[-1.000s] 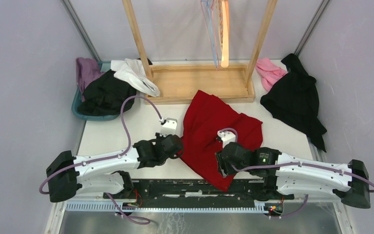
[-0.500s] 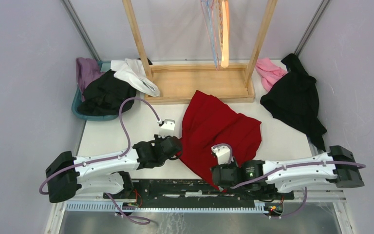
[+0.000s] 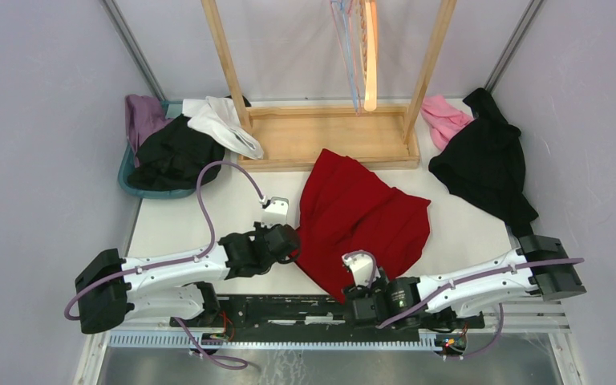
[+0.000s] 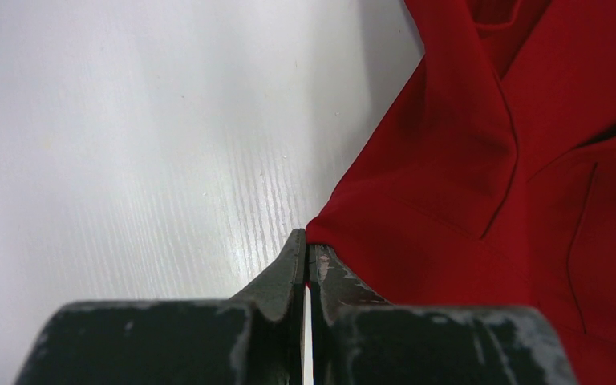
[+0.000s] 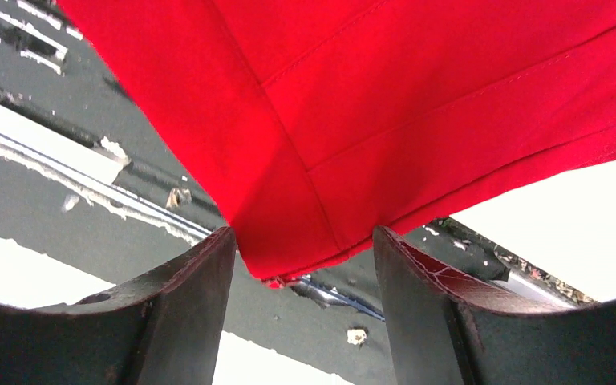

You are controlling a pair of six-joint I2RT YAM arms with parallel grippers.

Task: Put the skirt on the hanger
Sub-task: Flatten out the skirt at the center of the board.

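Observation:
The red skirt [image 3: 361,216] lies crumpled on the white table in front of the wooden rack. Its near corner [image 5: 289,241] hangs over the table's front edge. My left gripper [image 3: 291,241] is at the skirt's left edge, jaws shut, and a point of the red cloth [image 4: 489,160] is pinched at the left gripper's tips [image 4: 306,245]. My right gripper [image 3: 351,290] is low at the front edge and open. In the right wrist view the right gripper [image 5: 303,241] has one finger on each side of the near corner, not pressing it. The hangers [image 3: 359,56] hang from the rack, blue, pink and orange.
The rack's wooden base [image 3: 329,136] and posts stand at the back. A teal bin [image 3: 140,188] holds dark clothes at the back left, with a white garment [image 3: 224,124] beside it. A black garment [image 3: 481,164] and a pink one [image 3: 445,116] lie back right. A black rail [image 3: 305,309] runs along the front edge.
My right arm has drawn back off the skirt's middle towards the near edge, its jaws opening wider around the near corner. The left arm has stayed put.

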